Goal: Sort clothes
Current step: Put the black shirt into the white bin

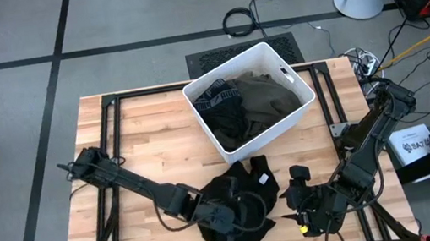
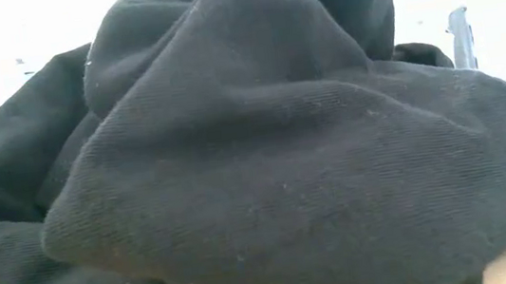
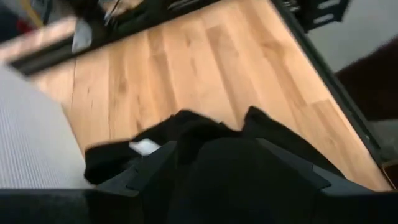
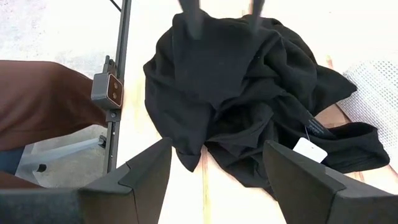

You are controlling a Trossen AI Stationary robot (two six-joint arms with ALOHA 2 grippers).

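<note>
Wooden table (image 1: 140, 132), seen from above. White bin (image 1: 303, 107) stands at the far centre, turned at an angle. Inside it: a dark olive-green garment (image 1: 267, 100) filling the right side, a black garment with pale markings (image 1: 219, 103) on the left side.

Black garment (image 1: 244, 197) lies crumpled on the table at the near edge, just in front of the bin, between the 2 arms. A white tag (image 4: 309, 149) shows on it in the right wrist view, near the edge closest to the bin. In the low view the black garment fills almost the whole frame, heaped in folds.

Left gripper (image 1: 234, 218) hangs above the near left part of the black heap. Left wrist view shows its 2 dark fingers (image 3: 134, 177) spread apart over the black cloth, with nothing pinched between them. Cloth lies loose under and ahead of the fingers.

Right gripper (image 1: 303, 206) is raised at the near edge, just beside the right side of the black heap, not touching it. Right wrist view shows its fingers (image 4: 146, 171) standing wide apart with bare table between them, the black garment ahead of them. It has hold of nothing
</note>
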